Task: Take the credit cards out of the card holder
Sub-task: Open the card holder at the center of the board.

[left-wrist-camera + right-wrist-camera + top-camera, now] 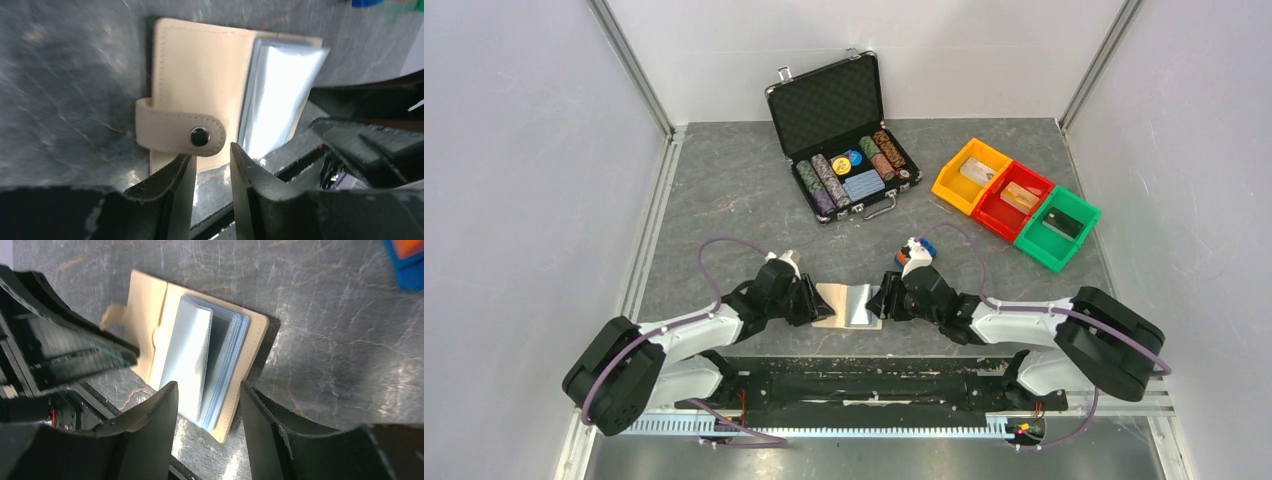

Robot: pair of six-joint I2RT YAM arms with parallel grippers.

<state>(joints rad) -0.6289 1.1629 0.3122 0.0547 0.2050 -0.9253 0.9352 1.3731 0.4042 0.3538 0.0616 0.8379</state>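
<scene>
Card holder [195, 355] lies fanned open (snap [200, 136] shows left-wrist only).

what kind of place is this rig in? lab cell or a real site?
Most likely a lab test cell: plain white panels on an aluminium frame enclose a grey table, and staged props sit on it, an open black chip case, three coloured bins and the card holder.
</scene>
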